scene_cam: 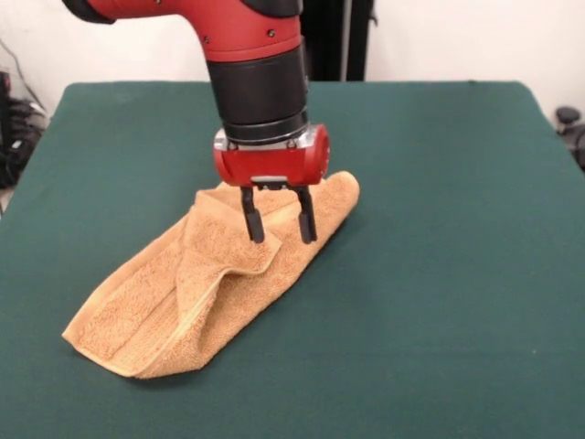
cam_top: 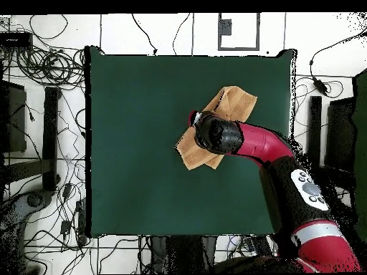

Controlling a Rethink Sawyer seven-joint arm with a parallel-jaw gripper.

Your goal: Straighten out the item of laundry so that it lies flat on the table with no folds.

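The tan-orange towel lies folded and bunched on the green table, running from the front left up to the middle. A flap is folded over along its length. My gripper is above the towel's far end with its two dark fingers apart and nothing between them. In the overhead view the towel sticks out on both sides of the arm's wrist, which hides the gripper. No white tag shows.
The red and black arm reaches in over the table's right side in the overhead view. Cables and equipment lie on the floor around the table.
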